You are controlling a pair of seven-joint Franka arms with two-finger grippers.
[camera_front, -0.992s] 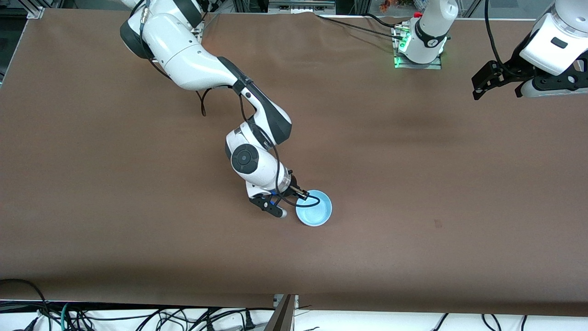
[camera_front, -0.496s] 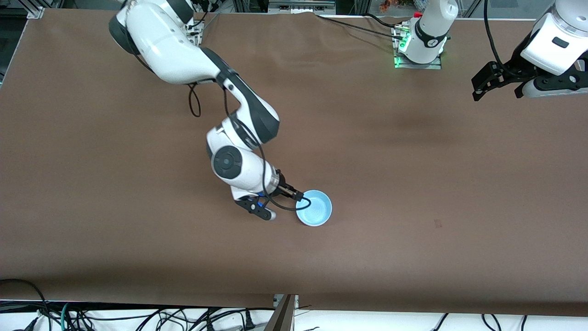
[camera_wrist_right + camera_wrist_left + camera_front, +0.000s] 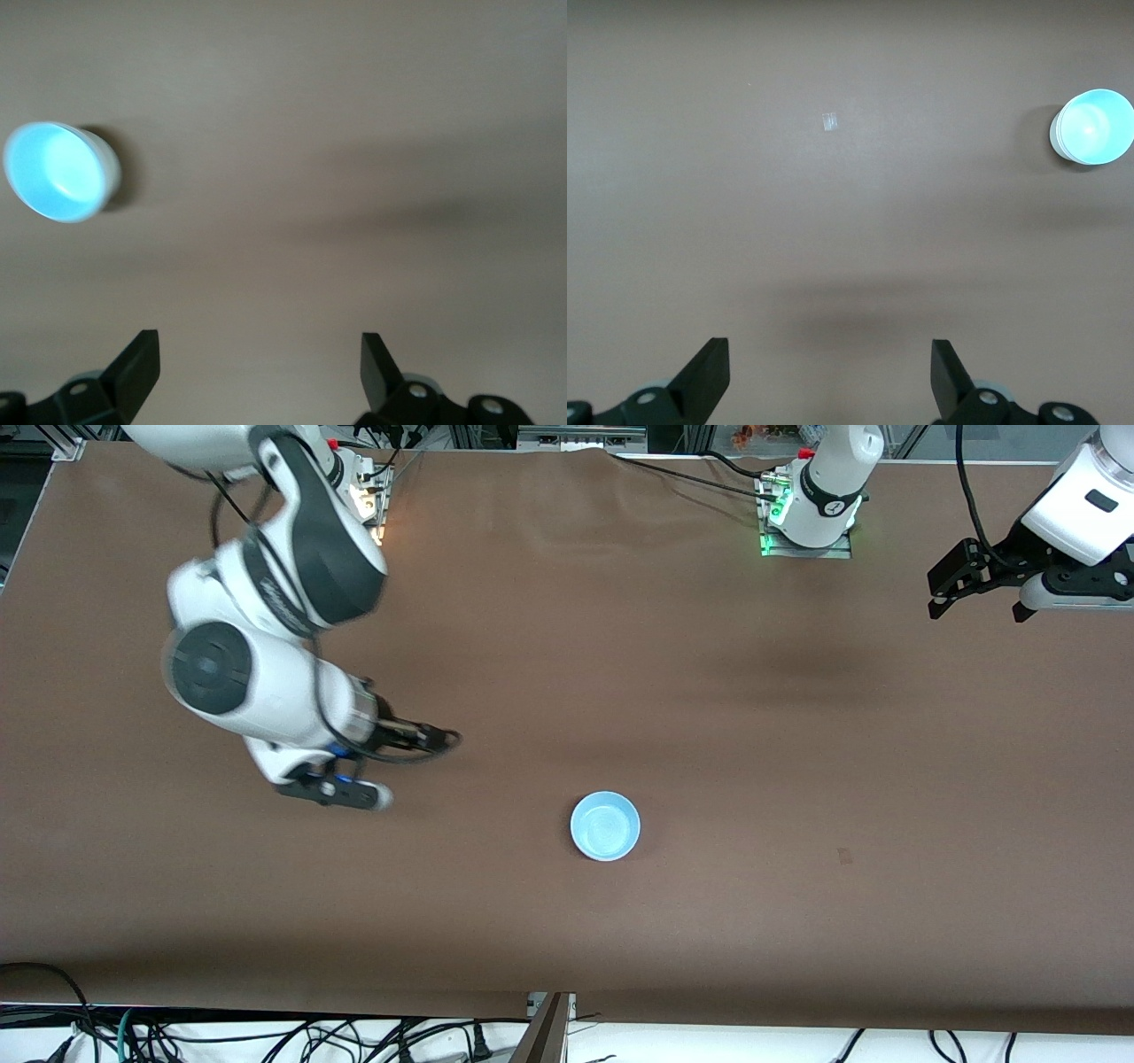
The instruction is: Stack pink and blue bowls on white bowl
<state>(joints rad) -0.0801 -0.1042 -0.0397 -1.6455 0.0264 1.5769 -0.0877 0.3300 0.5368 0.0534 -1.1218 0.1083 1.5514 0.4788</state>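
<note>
The light blue bowl stands upright on the brown table near its middle, with nothing in it. It also shows in the left wrist view and the right wrist view, where a pale whitish wall shows under its rim. No separate pink bowl or white bowl is in view. My right gripper is open and empty, over bare table toward the right arm's end, well apart from the bowl; its view shows only table between the fingers. My left gripper waits open and empty over the left arm's end.
The left arm's base stands at the table's back edge with a cable running along it. A small pale mark lies on the table. Cables hang under the table edge nearest the front camera.
My right gripper was at the blue bowl's rim; it has drawn away from it toward the right arm's end. The bowl has stayed put. The left gripper shifted slightly.
</note>
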